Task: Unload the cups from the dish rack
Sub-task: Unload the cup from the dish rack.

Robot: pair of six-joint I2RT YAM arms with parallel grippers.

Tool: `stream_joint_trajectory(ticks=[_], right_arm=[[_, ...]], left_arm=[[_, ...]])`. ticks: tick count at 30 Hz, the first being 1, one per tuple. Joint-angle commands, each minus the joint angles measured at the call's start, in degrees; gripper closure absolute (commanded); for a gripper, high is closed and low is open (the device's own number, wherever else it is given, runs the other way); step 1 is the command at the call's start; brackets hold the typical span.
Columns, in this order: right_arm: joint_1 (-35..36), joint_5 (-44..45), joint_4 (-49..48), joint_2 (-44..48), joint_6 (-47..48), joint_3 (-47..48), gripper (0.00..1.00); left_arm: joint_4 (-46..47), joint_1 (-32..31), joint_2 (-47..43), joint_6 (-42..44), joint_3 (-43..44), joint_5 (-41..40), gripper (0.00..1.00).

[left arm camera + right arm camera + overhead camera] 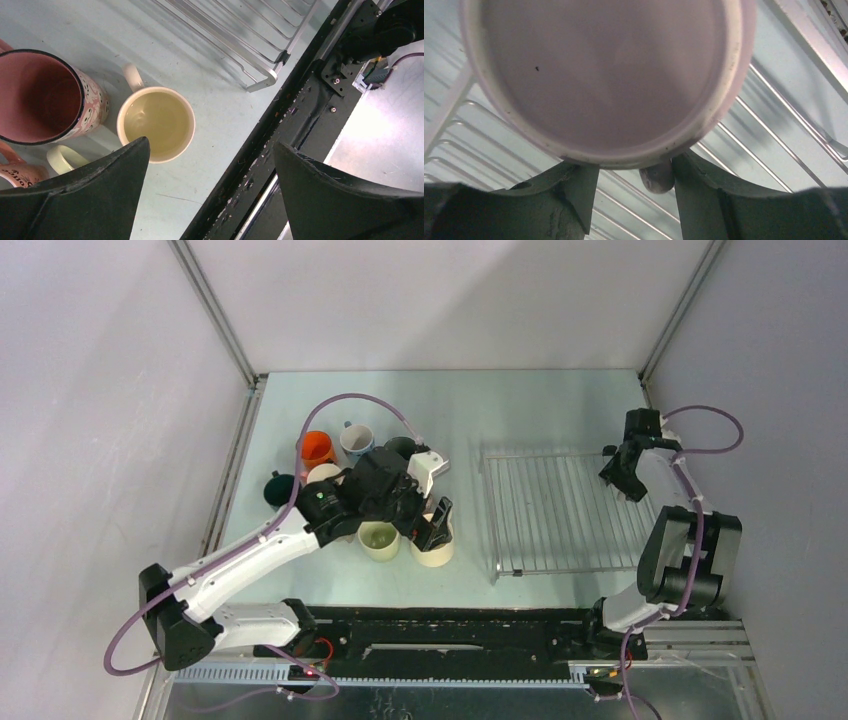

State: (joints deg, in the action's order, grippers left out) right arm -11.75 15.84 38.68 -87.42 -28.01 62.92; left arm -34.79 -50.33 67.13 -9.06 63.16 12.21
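Two grippers work the bench: left gripper, jaws spread, above a pale yellow cup; right gripper closing on a lilac cup over the dish rack.

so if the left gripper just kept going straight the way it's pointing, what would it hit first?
Probably the bare table, just right of the pale yellow mug; the open left gripper straddles that spot, though depth is unclear.

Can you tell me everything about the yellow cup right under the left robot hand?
The pale yellow cup looks like glazed ceramic, round, with a cream rim and one curved handle pointing away from the gripper. It stands upright and empty on the pale table, beside a pink patterned mug. The left gripper hangs open above it, touching nothing.
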Motion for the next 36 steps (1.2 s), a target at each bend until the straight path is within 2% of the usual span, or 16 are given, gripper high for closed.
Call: stream_joint_trajectory(ticks=[1,7,10,14,18,25,36], right_arm=[[0.49,2.79,-1.67,-1.93,1.55,-0.66,0.40],[0.75,4.53,-2.84,-3.28,1.98,-0.67,0.49],[0.84,6.00,-3.35,-3.04,2.67,-0.68,0.57],[1.51,7.90,-3.56,-2.86,2.98,-0.72,0.76],[3.68,10.79,-3.25,-2.04,2.81,-0.66,1.00],[5.91,11.05,-1.40,4.81,1.57,-0.65,1.00],[7.87,7.58,2.85,14.60,1.52,1.73,1.00]], left_arm=[[1.46,0.32,-0.18,-0.70,-1.63,0.24,0.00],[1.45,0.29,-0.08,-0.70,-1.61,0.19,0.00],[1.47,0.31,-0.01,-0.70,-1.60,0.07,0.00],[1.47,0.31,0.01,-0.70,-1.54,-0.15,0.00],[1.83,0.27,-0.08,-1.23,-1.67,-0.23,0.00],[4.31,0.61,-0.48,-5.63,-1.81,0.63,0.00],[9.76,8.44,-5.26,-14.60,-4.00,3.94,0.00]])
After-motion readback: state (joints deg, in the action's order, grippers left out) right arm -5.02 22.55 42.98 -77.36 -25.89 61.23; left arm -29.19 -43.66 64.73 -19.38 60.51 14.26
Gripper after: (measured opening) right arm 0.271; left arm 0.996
